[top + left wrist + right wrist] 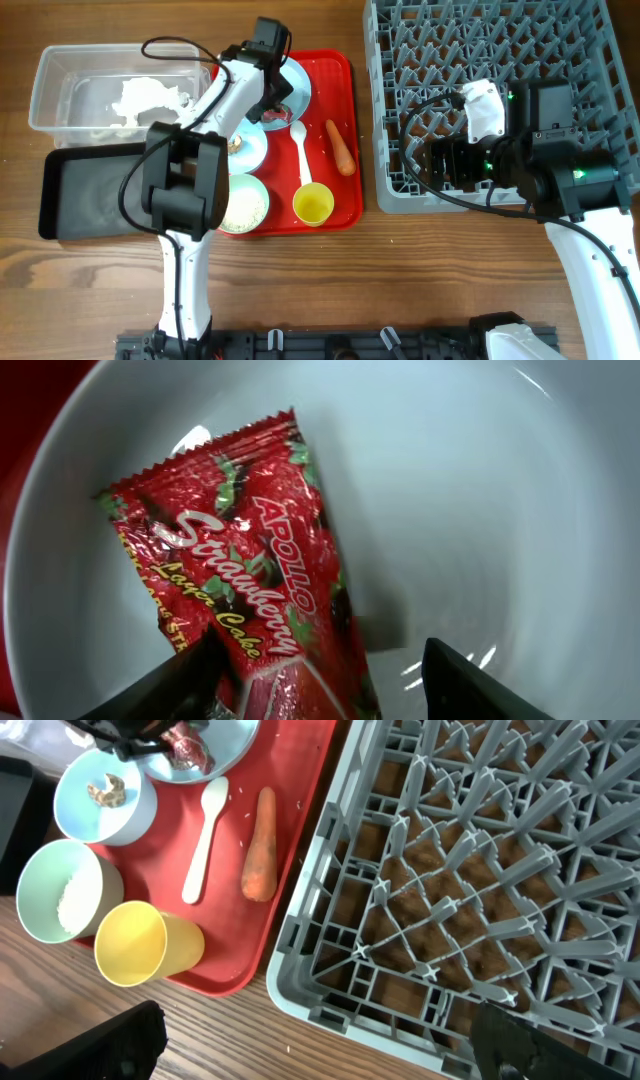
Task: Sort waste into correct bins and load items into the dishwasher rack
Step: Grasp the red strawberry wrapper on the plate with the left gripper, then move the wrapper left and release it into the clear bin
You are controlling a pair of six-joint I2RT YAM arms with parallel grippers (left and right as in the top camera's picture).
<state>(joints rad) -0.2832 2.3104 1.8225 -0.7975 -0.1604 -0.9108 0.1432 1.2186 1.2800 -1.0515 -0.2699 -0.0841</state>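
My left gripper (pixel 322 660) is open, low over the pale blue plate (pixel 480 490), its fingers either side of the lower end of a red-printed wrapper (pixel 250 570) lying on it. From overhead it is at the tray's back (pixel 272 98). The white napkin (pixel 150 97) lies in the clear tub (pixel 55 85); the black tray (pixel 90 190) is in front. A bowl with scraps (pixel 247 147), a bowl with rice (pixel 243 203), the yellow cup (pixel 313 205), the white spoon (pixel 301 150) and the carrot (pixel 341 147) are on the red tray. My right gripper (pixel 432 160) is open and empty over the grey rack's (pixel 480 60) front left corner.
The red serving tray (pixel 345 90) lies between the tub and the rack. The right wrist view shows the rack's corner (pixel 330 990), the carrot (pixel 260 845), spoon (pixel 205 840), cup (pixel 140 945) and bare wooden table (pixel 250 1040) below the open fingers (pixel 310 1040).
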